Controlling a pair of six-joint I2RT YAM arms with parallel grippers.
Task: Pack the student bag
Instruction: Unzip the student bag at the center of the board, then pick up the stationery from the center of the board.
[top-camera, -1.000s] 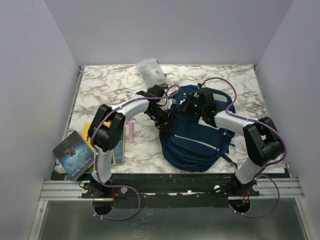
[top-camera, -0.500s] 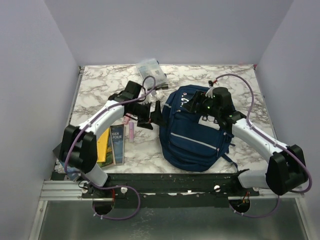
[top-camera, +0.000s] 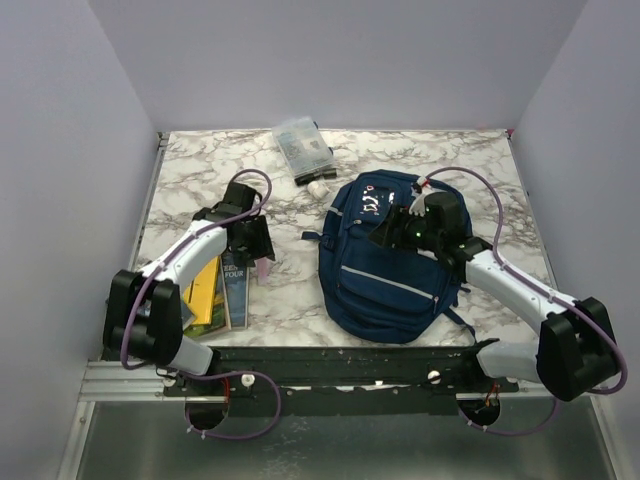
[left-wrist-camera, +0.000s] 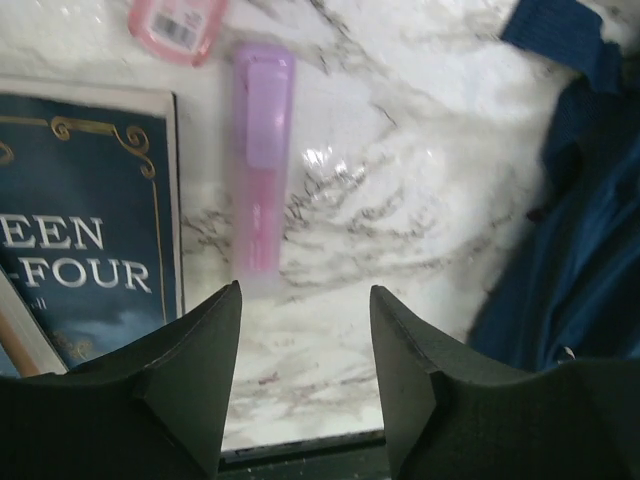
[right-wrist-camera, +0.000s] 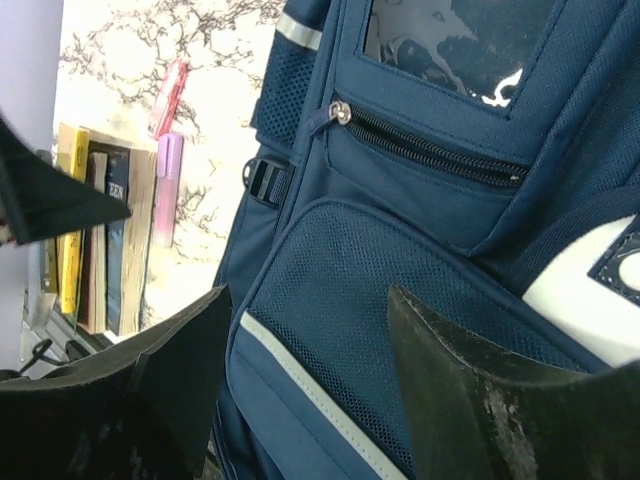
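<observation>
Robot lab booth: marble table (top-camera: 200, 170) w/ plain walls (top-camera: 330, 60)

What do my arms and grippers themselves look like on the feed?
The left arm and right arm have white links, bulky black joints and a looping purple cable each. The left gripper and right gripper have matte black, wedge-shaped fingers.

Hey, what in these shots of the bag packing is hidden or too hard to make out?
- Top view: the right hand and arm cover the upper part of the student bag, so whether it is zipped is unclear.
- Left wrist view: the book title is cut by the left edge, the pink item by the top edge.
- Top view: the clear pouch contents are too small.
</observation>
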